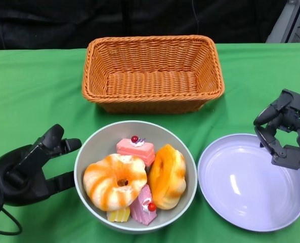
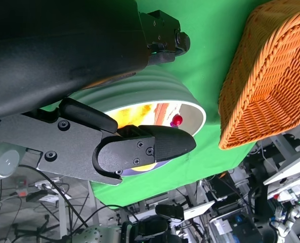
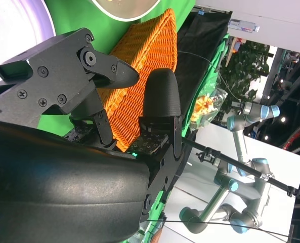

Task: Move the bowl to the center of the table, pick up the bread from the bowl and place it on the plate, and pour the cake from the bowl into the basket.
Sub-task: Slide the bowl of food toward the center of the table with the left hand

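A grey bowl [image 1: 91, 147] sits at the table's near centre, holding two orange glazed ring breads [image 1: 114, 180] [image 1: 168, 175], a pink cake slice with a cherry [image 1: 135, 147], a second pink slice [image 1: 144, 206] and a small yellow piece [image 1: 119, 215]. My left hand [image 1: 31, 167] lies just left of the bowl, fingers spread and empty, close to the rim; the left wrist view shows the bowl [image 2: 139, 88] between its fingers [image 2: 150, 148]. My right hand [image 1: 286, 130] hovers over the right edge of the lavender plate [image 1: 241, 202], holding nothing. The wicker basket [image 1: 152, 45] stands behind the bowl.
Green cloth covers the table. The basket [image 2: 266, 76] [image 3: 144, 61] has nothing in it and sits a short gap behind the bowl. A black curtain backs the table. Other robot arms [image 3: 241, 167] stand beyond the table in the right wrist view.
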{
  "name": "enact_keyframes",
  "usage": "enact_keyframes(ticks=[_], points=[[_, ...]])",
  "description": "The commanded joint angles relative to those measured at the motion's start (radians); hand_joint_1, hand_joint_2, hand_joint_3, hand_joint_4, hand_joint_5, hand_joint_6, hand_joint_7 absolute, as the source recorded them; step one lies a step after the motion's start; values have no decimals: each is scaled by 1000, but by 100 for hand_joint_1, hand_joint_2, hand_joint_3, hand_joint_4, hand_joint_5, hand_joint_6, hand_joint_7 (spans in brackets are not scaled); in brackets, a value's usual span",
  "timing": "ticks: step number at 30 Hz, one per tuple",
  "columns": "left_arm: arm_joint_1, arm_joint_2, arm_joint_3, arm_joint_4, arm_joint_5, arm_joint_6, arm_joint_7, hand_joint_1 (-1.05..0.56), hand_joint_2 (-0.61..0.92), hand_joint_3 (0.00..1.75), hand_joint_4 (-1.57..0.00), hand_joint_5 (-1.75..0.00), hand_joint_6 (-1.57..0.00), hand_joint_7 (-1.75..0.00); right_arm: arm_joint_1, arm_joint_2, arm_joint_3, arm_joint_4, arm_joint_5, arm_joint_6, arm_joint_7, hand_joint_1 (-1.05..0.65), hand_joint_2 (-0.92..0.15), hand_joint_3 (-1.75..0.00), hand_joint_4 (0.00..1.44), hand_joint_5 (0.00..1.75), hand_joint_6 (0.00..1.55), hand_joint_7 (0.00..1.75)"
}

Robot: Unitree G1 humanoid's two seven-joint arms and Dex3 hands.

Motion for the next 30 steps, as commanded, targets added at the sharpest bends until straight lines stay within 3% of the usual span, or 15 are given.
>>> enact_keyframes(ticks=[1,10,17,22,26,28,30], points=[[11,-18,-8,-13,-8,-34,12,-60,92,53,0,0,0,0,-11,-10,-4,-10,2,-5,-6,-9,-57,-89,74,164,69,128],[30,-62,4,-32,-18,-77,32,-54,92,48,0,0,0,0,-12,-12,-3,-8,-2,-7,-8,-8,-57,-89,74,164,69,128],[53,-29,-33,-77,15,-142,30,-54,92,48,0,0,0,0,-10,-13,-4,-7,1,-7,-4,-9,-57,-89,75,163,69,127],[101,45,-111,-139,115,-307,27,-44,92,42,-1,0,-5,-2,-7,-16,-6,-4,4,-7,-2,-9,-57,-89,75,163,69,126],[127,104,-161,-129,198,-482,-8,-48,92,37,-9,-5,-11,-4,-4,-23,-7,-9,8,11,5,-10,-57,-89,74,163,69,126],[137,124,-180,-109,260,-606,-4,-52,92,31,-26,-13,-22,-8,0,-26,-9,-16,19,33,13,-10,-57,-89,74,163,69,126],[142,133,-186,-80,308,-712,5,-51,92,31,-34,-17,-28,-10,2,-29,-11,-17,27,40,26,-9,-56,-90,73,162,69,125]])
